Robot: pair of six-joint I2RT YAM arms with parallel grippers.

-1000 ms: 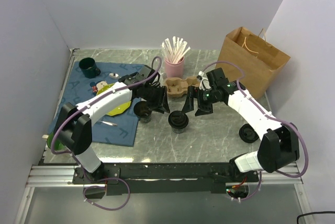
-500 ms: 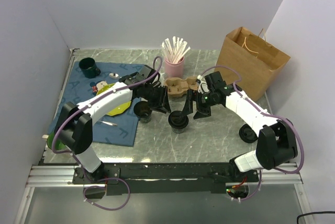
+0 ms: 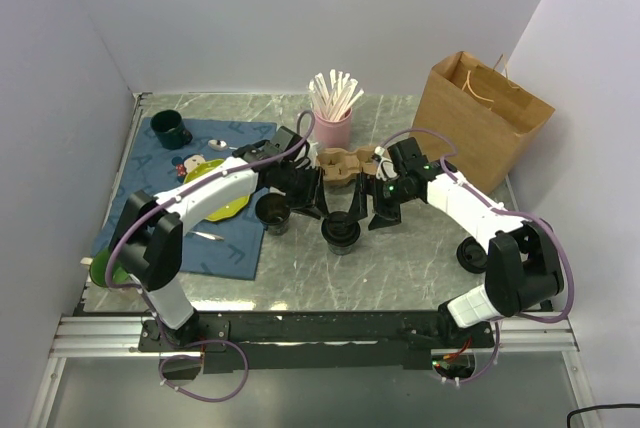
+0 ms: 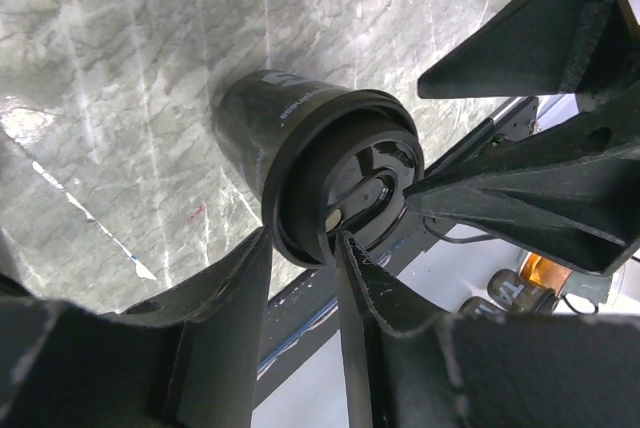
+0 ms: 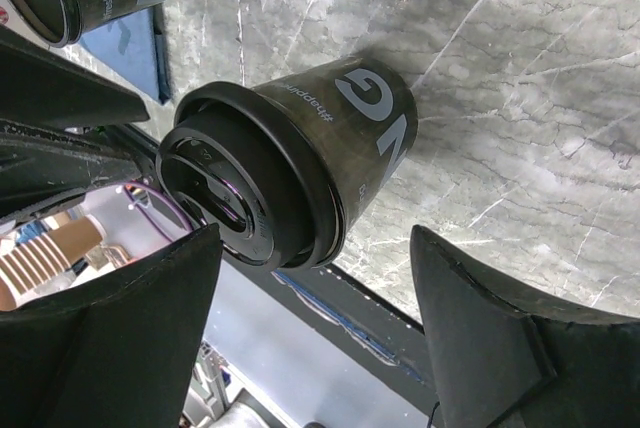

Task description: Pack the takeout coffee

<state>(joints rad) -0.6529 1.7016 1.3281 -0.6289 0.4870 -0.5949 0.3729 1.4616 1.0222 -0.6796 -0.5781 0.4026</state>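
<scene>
A black takeout coffee cup (image 3: 340, 232) stands mid-table with a black lid (image 4: 345, 183) on it. My left gripper (image 3: 322, 208) comes in from the left and is partly open just above the lid's rim (image 4: 300, 248). My right gripper (image 3: 360, 214) is open, and its fingers straddle the same cup (image 5: 300, 163) without touching it. A second black cup (image 3: 272, 211) stands without a lid just left of the first. A brown cardboard cup carrier (image 3: 340, 166) lies behind both, and a brown paper bag (image 3: 485, 118) stands at the back right.
A loose black lid (image 3: 472, 253) lies on the table at the right. A pink cup of stirrers (image 3: 333, 120) stands behind the carrier. On the left, a blue mat (image 3: 160, 203) holds a green mug (image 3: 170, 130) and a green plate (image 3: 225, 203).
My right gripper has moved down, closer around the lidded cup, and its jaws have narrowed slightly. The left gripper has stayed just above the lid with hardly any shift.
</scene>
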